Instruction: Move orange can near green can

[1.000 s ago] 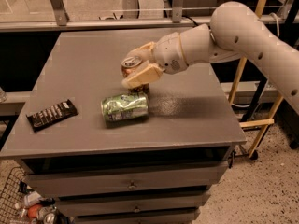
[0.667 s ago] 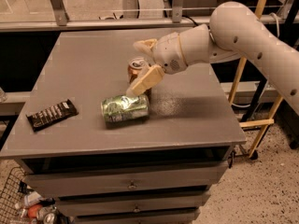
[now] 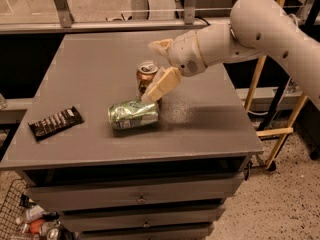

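The orange can (image 3: 147,76) stands upright on the grey table (image 3: 95,59), just behind the green can (image 3: 133,115), which lies on its side; the two nearly touch. My gripper (image 3: 150,72) reaches in from the right with its fingers spread apart. The upper finger (image 3: 160,46) is behind the orange can. The lower finger (image 3: 161,86) is at the can's right, with its tip over the green can. The gripper looks open around the orange can and does not clamp it.
A dark candy bar wrapper (image 3: 55,123) lies at the table's left front. Drawers (image 3: 140,199) sit under the tabletop. A wire basket with rubbish (image 3: 30,219) is on the floor at the lower left. A wooden frame (image 3: 270,129) stands to the right.
The orange can went from tilted in the gripper to upright on the table behind the green can. The fingers have spread apart.
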`<action>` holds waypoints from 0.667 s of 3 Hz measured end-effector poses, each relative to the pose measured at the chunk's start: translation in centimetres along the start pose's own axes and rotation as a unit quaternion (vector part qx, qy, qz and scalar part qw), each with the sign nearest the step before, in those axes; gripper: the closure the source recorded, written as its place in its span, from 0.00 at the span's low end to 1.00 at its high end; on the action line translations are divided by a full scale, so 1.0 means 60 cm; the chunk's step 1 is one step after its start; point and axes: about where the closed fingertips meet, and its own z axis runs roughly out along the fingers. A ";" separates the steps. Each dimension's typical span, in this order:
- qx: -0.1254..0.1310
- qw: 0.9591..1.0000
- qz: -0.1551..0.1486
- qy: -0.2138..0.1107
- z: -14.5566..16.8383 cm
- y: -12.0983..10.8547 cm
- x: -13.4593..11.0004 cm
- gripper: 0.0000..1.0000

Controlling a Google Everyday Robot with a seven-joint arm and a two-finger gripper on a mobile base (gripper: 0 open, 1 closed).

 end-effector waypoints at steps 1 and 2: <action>0.004 0.999 0.020 0.029 -0.056 0.020 0.004 0.00; 0.002 0.999 0.022 0.033 -0.061 0.024 0.004 0.00</action>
